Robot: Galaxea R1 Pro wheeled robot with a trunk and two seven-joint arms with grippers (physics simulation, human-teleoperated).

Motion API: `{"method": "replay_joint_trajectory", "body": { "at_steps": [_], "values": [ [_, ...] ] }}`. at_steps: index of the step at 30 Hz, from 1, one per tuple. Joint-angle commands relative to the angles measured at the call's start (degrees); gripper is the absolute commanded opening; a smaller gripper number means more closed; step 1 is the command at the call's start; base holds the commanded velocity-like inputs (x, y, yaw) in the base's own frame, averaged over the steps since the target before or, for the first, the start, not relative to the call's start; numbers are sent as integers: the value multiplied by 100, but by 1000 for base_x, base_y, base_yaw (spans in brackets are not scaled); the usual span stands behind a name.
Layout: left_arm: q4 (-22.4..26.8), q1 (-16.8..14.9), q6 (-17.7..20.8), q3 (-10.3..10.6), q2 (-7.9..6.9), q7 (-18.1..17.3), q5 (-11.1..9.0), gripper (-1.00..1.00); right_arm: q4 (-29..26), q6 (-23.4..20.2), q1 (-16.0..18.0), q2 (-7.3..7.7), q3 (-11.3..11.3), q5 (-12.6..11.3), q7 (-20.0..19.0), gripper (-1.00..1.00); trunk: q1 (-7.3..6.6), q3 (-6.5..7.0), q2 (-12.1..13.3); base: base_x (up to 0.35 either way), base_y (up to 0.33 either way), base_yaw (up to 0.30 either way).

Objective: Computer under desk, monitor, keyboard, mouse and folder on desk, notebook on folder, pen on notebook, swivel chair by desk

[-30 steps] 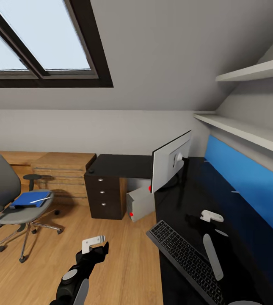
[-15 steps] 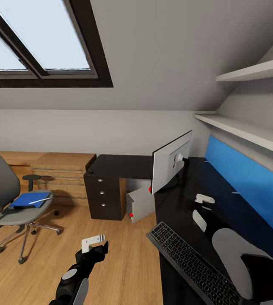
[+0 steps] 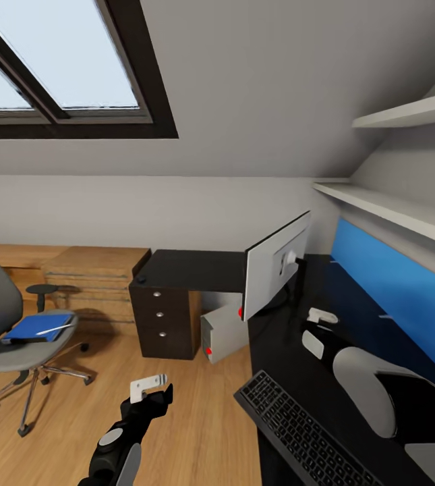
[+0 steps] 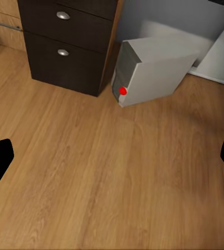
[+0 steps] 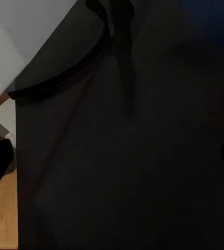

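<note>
The white-backed monitor (image 3: 274,266) stands on the black desk (image 3: 291,351), and the dark keyboard (image 3: 298,435) lies near the desk's front edge. Under the desk sits the grey computer (image 3: 222,331), also seen as the computer (image 4: 153,67) with a red light. At the far left, the grey swivel chair (image 3: 11,337) carries the blue folder (image 3: 36,327) with a thin white pen (image 3: 55,329) on it. My left gripper (image 3: 151,390) hangs open over the wooden floor, empty, left gripper (image 4: 112,161). My right gripper (image 3: 318,317) is open above the desk, right gripper (image 5: 112,161), near the monitor's curved foot (image 5: 65,73).
A dark drawer unit (image 3: 163,317) holds up the desk's left end, with a low wooden chest (image 3: 96,277) beside it. A blue panel (image 3: 392,297) and white shelves (image 3: 392,216) line the right wall. Wooden floor (image 4: 101,172) lies between the chair and the desk.
My right arm has reached forward over the desk toward the monitor, covering the desk past the keyboard. The camera has moved slightly forward. The left arm is unchanged.
</note>
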State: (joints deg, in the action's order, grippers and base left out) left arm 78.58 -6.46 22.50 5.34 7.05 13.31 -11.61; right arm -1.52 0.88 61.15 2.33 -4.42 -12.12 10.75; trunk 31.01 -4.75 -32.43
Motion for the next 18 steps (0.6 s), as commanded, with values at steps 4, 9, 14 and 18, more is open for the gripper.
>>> {"method": "replay_joint_trajectory", "body": {
  "at_steps": [4,9,14,18],
  "values": [
    [105,-5,27,10,0,50,-63,100,165,-78,15,-111,-47,-14,6,100,4,-11,-10,87,0,0],
    [679,103,45,19,22,57,-85,100,244,-756,18,-190,-72,-532,-4,100,48,-47,-90,10,0,0],
    [729,134,44,13,20,58,-86,100,248,-827,16,-179,-69,-908,3,100,158,-137,-291,2,0,0],
    [743,140,46,12,18,58,-86,100,249,-842,15,-170,-68,-1001,10,100,246,-209,-451,0,0,0]
  ]
}}
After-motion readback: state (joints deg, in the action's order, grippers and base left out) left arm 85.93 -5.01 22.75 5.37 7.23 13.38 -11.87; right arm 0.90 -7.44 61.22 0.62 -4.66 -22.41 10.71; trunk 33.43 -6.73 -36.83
